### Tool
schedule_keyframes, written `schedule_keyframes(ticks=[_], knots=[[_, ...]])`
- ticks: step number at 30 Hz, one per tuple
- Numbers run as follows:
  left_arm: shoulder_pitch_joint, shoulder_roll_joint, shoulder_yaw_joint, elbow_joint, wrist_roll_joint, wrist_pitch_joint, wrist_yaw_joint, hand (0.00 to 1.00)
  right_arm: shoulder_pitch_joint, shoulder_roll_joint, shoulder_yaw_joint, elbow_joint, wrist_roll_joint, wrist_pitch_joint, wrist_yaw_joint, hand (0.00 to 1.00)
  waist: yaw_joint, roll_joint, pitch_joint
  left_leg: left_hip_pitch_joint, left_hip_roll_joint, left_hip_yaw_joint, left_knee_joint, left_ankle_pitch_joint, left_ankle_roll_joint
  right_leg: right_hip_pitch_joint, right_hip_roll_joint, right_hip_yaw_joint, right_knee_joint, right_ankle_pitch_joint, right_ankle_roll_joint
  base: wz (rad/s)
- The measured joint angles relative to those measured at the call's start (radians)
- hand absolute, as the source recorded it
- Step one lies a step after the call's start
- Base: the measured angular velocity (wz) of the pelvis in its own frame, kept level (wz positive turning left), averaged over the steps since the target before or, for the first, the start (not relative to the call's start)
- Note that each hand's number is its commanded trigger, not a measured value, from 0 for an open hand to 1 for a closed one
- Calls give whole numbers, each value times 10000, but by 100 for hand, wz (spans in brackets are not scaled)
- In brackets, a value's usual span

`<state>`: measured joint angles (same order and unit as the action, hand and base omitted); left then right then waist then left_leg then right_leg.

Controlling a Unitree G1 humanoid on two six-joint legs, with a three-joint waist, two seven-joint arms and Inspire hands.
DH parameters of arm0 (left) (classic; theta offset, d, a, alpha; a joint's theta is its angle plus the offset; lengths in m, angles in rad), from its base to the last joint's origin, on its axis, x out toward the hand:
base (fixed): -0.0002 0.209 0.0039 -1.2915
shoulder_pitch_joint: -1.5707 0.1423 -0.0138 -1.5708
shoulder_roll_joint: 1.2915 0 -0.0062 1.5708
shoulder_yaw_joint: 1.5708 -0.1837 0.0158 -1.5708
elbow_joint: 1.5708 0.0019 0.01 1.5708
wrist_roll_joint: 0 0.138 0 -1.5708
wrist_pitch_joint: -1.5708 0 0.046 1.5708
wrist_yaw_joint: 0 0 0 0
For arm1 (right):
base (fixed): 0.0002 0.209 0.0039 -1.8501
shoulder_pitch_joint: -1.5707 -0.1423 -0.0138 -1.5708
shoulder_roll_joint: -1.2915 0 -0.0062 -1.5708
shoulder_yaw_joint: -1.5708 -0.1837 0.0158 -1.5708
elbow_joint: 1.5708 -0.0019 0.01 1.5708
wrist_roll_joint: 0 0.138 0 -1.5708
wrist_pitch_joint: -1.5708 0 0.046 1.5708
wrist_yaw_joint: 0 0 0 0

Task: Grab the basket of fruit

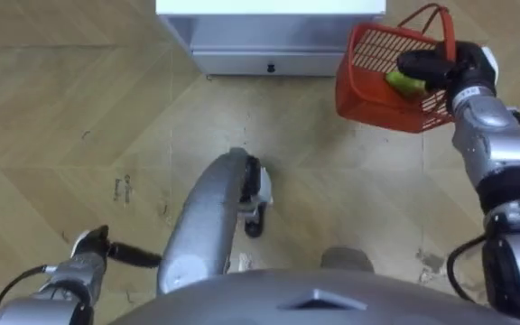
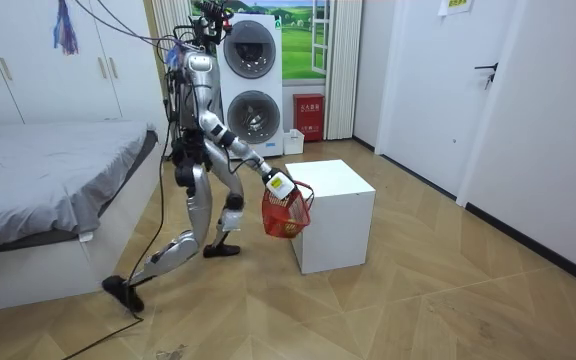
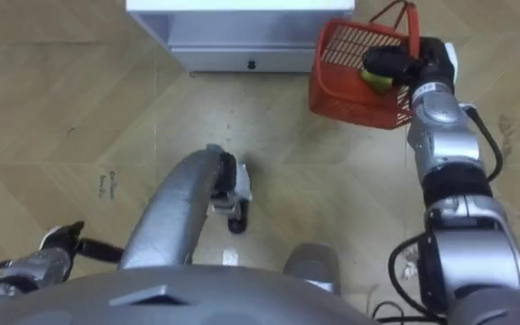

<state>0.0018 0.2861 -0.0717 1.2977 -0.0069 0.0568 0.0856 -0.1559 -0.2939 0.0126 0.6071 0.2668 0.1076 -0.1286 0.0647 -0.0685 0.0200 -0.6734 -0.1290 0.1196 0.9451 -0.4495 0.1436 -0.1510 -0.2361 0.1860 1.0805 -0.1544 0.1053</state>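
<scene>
Beside the white box [image 1: 269, 36], right hand [image 1: 433, 67] clenches the red basket [image 1: 373, 86] holding fruit [image 1: 406, 84]; left hand [image 1: 88, 253] hangs loose-fingered, empty.

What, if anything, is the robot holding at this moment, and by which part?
The right robot hand holds the red fruit basket by its handle; the left robot hand holds nothing.

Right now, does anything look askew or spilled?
The basket hangs tilted from the right hand beside the white box, fruit inside. No spill shows on the floor.
</scene>
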Motion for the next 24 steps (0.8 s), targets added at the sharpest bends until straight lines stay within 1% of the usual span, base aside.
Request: schedule_keyframes(ticks=[1,2,3,4,5,6,7,8,9,10,11,12,13,14,15,17,18,19,21,22,23,24], knots=[[81,-1,-19,-1,-3,33,3,0,190,75,18,-193,-16,-2,-6,100,-24,20,-7,325,-36,-80,-196,0,1,-140,101,-13,187,-203,-5,-18],[232,-11,-35,-19,-10,141,4,0,439,176,71,-416,-25,-101,5,100,-145,95,-59,839,-59,-233,-515,0,1,-515,280,-105,358,-629,-6,-10],[317,-36,-29,-75,-12,274,37,0,581,191,103,-439,-33,-150,4,100,-289,177,-129,1274,-51,-336,-775,1,0,-827,330,-263,359,-1024,-36,-5],[365,-54,-35,-130,-11,314,56,0,632,185,103,-454,-29,-151,-3,100,-335,244,-172,1448,-50,-441,-883,1,-1,-925,337,-322,286,-1293,-37,-12],[379,-70,-24,-223,-10,348,112,0,734,156,113,-668,-9,-145,-16,100,-311,327,-148,1733,-18,-682,-1085,38,-69,-1215,367,-348,28,-2054,-50,-20],[382,-68,-10,-295,-6,346,158,0,815,142,152,-861,27,-146,-15,100,-284,344,-151,1833,24,-718,-1214,79,-144,-1474,360,-424,-194,-2455,-61,-28],[383,-67,33,-480,-3,343,234,0,889,127,284,-1196,76,-168,-25,100,-323,407,-132,1973,126,-888,-1465,189,-343,-1980,317,-817,-827,-3080,-39,-19],[383,-66,126,-646,15,293,343,0,1001,126,465,-1446,67,-190,-91,100,-304,419,-135,2135,257,-1049,-1685,293,-525,-2394,287,-1317,-1807,-3361,-52,-15],[386,-65,149,-663,22,244,404,0,1015,126,562,-1537,38,-192,-103,100,-286,416,-137,2191,364,-1046,-1730,329,-591,-2541,346,-1536,-2350,-3371,-68,-15],[415,-80,219,-666,26,241,431,0,1017,122,741,-1610,33,-192,-115,100,-263,434,-153,2364,578,-1023,-1807,385,-712,-2393,500,-1945,-3020,-3205,-12,-31],[524,-119,300,-766,25,270,432,0,1008,134,860,-1674,147,-192,-120,100,-139,508,-149,2676,765,-1042,-2214,533,-957,-1915,766,-2212,-3697,-2881,-226,-33],[677,-135,474,-1023,17,378,455,0,1017,150,918,-1704,374,-193,-127,100,-112,531,-139,3112,985,-1086,-2973,783,-1163,-1432,1035,-2343,-4535,-2449,-336,-25],[730,-138,554,-1104,15,402,509,0,1019,150,937,-1704,436,-193,-137,100,-108,523,-136,3357,1048,-1096,-3374,951,-1214,-1170,1114,-2404,-4981,-2250,-379,0],[801,-161,635,-1299,-5,472,652,0,1011,148,964,-1717,470,-193,-186,100,-95,469,-127,3797,1124,-1096,-4171,1333,-1283,-700,1248,-2486,-5785,-1867,-440,10],[927,-206,639,-1525,-3,528,759,0,1011,155,986,-1817,464,-191,-216,100,-68,451,-134,4192,1167,-1118,-4911,1678,-1338,-304,1318,-2592,-6522,-1492,-455,12],[1074,-306,635,-1818,43,598,812,0,1016,151,1046,-2023,432,-187,-202,100,-49,397,-129,4556,1159,-1158,-5599,2042,-1376,104,1341,-2743,-7236,-1180,-497,12],[1098,-341,636,-1852,116,601,809,0,1021,157,1051,-2111,423,-182,-205,100,-30,375,-129,4630,1154,-1176,-5741,2101,-1385,176,1344,-2776,-7350,-1138,-505,16],[1129,-401,671,-1905,231,608,801,0,1044,160,1052,-2349,406,-178,-208,100,-15,327,-107,4719,1141,-1245,-5882,2162,-1400,282,1345,-2860,-7449,-1120,-517,18],[1240,-425,722,-2013,505,655,780,0,1193,160,1050,-2810,396,-171,-216,100,39,207,-165,4783,1140,-1327,-5991,2220,-1435,392,1353,-2976,-7554,-1113,-529,18],[1350,-424,726,-2079,698,664,781,0,1238,159,1050,-3085,387,-170,-219,100,38,131,-162,4865,1138,-1391,-6048,2237,-1445,475,1365,-3035,-7566,-1113,-530,14],[1455,-437,724,-2083,865,674,781,0,1237,154,1046,-3257,392,-170,-233,100,38,84,-178,4950,1138,-1462,-6081,2240,-1451,592,1367,-3164,-7581,-1113,-530,18],[1494,-439,724,-2082,888,679,781,0,1241,152,1039,-3338,393,-170,-251,100,15,71,-180,4990,1134,-1507,-6082,2240,-1451,679,1366,-3265,-7614,-1112,-531,19]])
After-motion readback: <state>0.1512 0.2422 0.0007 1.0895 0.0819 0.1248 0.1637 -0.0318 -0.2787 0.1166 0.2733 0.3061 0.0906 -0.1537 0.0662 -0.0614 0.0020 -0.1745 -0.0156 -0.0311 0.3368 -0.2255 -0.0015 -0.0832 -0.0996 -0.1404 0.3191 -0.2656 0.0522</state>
